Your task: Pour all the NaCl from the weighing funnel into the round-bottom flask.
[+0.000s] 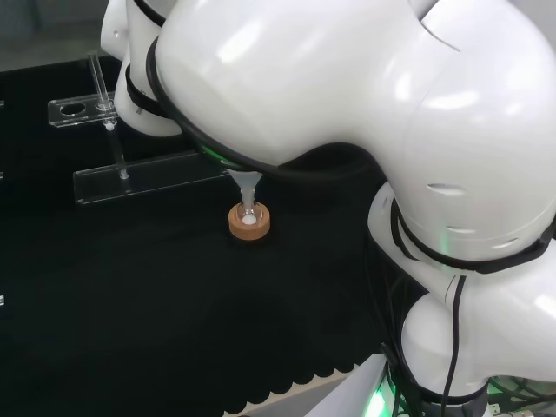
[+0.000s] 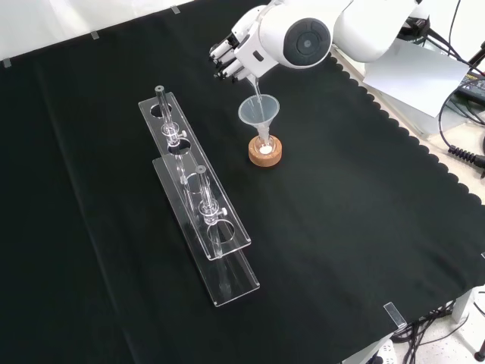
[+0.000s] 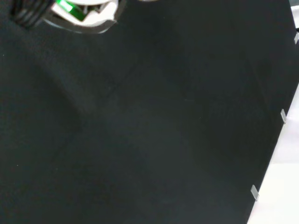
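Front view: the robot hand hung above the cork ring, its fingers curled round a thin clear piece, apparently the weighing funnel, which slanted down from the robot hand so that its lower end lay inside the mouth of a wide clear funnel. How the fingers met on this piece could not be made out exactly, since a white arm link with a round grey cap stood partly before the robot hand.

The wide funnel stood upright in the neck of the small flask, which sat in the cork ring on the black cloth of the surface. White powder lay at the bottom of the flask.

Head view: the cork ring, the flask with white powder and the funnel appeared just beneath the large white arm links.

To the left of the cork ring in the front view, well apart from it, a clear plastic rack stood, its holed upper plate above a base plate, carrying slender glass pieces.

Wrist view: black cloth and a white and green part at one edge.
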`<state>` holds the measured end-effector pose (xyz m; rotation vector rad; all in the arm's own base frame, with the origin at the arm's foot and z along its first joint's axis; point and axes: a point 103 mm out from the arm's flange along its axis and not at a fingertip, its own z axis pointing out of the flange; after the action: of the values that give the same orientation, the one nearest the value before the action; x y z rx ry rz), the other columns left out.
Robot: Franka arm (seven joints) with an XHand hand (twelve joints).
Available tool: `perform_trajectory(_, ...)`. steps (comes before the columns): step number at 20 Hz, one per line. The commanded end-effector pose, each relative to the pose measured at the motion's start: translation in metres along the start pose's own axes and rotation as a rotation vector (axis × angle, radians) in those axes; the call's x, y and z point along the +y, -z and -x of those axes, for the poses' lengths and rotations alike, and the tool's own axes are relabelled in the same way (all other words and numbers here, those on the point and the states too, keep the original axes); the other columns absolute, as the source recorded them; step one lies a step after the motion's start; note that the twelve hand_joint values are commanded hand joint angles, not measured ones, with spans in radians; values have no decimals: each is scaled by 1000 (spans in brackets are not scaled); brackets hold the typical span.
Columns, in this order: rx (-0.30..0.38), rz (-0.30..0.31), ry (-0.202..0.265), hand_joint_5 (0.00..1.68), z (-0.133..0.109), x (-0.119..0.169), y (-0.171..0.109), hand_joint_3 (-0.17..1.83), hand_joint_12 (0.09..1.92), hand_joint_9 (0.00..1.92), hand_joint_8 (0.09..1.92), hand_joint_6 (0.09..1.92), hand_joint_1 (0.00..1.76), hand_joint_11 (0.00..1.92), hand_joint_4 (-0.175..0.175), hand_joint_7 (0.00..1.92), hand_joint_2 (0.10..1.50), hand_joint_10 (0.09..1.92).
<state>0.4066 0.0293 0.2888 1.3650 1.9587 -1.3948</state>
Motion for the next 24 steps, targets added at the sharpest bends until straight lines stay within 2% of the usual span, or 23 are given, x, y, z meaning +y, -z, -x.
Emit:
perform_trajectory(1, -17, 0, -3, 1193, -1, -1, 4, 702, 1225, 772, 641, 836, 1100, 550, 175, 450, 669, 488)
perform_trajectory(24, -112, -41, -20, 1193, -3, 0, 18, 703, 1225, 744, 634, 835, 1099, 533, 175, 426, 668, 485)
